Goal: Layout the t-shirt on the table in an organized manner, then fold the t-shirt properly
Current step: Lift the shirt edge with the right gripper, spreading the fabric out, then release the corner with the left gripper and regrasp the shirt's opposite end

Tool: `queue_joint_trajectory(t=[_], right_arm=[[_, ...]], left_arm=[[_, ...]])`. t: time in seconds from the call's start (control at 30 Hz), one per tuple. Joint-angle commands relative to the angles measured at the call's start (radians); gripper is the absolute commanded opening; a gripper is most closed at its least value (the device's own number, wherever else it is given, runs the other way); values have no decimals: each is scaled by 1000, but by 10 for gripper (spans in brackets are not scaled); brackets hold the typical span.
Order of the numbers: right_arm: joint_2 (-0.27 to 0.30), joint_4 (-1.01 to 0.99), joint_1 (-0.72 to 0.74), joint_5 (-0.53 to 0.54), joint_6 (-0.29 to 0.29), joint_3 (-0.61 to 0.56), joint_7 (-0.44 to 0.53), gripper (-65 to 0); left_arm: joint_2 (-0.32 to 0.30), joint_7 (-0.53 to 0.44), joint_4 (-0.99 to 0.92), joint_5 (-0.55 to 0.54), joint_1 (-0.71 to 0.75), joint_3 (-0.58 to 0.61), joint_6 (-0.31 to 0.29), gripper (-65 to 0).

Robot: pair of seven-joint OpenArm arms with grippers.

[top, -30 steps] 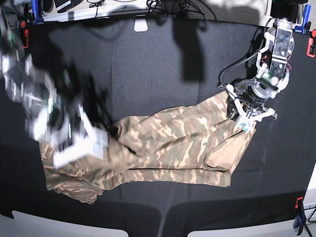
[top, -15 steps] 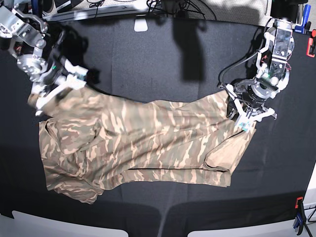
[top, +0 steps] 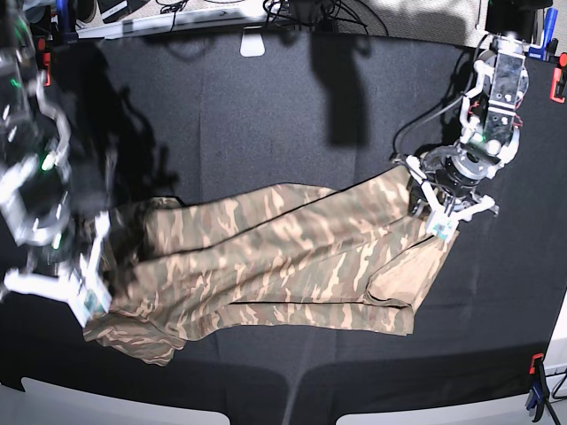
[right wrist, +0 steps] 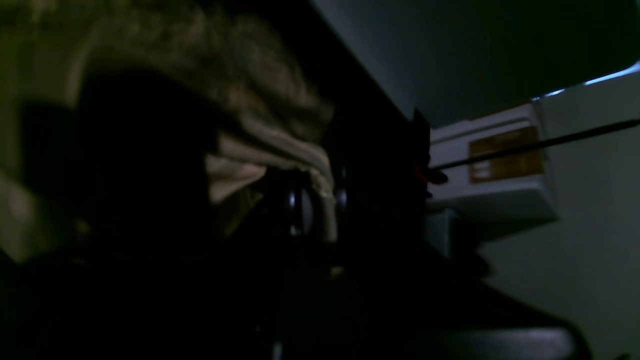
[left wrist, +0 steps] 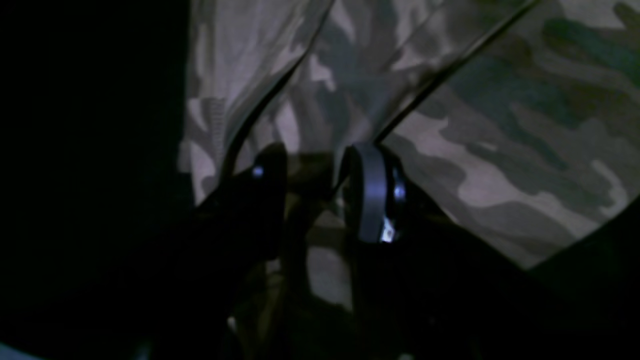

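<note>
At the bottom edge of the base frame, two white corner pieces (top: 106, 400) cap the near rim of the surface (top: 266, 106), and a red-and-blue clamp (top: 536, 390) grips the lower right corner. The surface itself is matte black cloth with faint creases, filling nearly the whole frame.

Across its middle lies the t-shirt (top: 292, 266), camouflage tan and olive, stretched from lower left to centre right, rumpled, with a plain tan inner patch turned up near its right end.

My right fingers (top: 84, 288) sit at the lower left of the frame, blurred, at the shirt's left end. My right wrist view shows them pressed together with a bunched fold of pale fabric (right wrist: 280, 150) pinched between them.

My left fingers (top: 438, 208) are at the centre right, on the shirt's right end. In my left wrist view they stand partly apart, with camouflage cloth (left wrist: 310, 172) in the gap between them; it is too dark there to say whether they truly grip it.

Further back, shadows fall over the black cloth. A white tab (top: 252, 44) sits at the far edge, another clamp (top: 558, 80) at the upper right, and beyond the edge lie tangled cables (top: 306, 11) and pale equipment.
</note>
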Motion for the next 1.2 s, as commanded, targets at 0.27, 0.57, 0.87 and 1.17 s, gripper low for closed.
queue_joint_trajectory(t=[0.27,0.57,0.87,1.17], right_arm=[[-169,13,66,107,51,8,87,-650],[-318,-8,157,40,51,7,86,-650],[-341,-198,233,-88,50,11,79,-650],[-330,-347,313,-113,65,11,79,-650]], left_arm=[[-6,-16,215,-130,-16,-5,1,-454],[17,113,359,-291,3,-4,-51,-454],[27,134,359,-71,86,-5,-60,-446],[18,154,359,201,237,-5,-60,-413]])
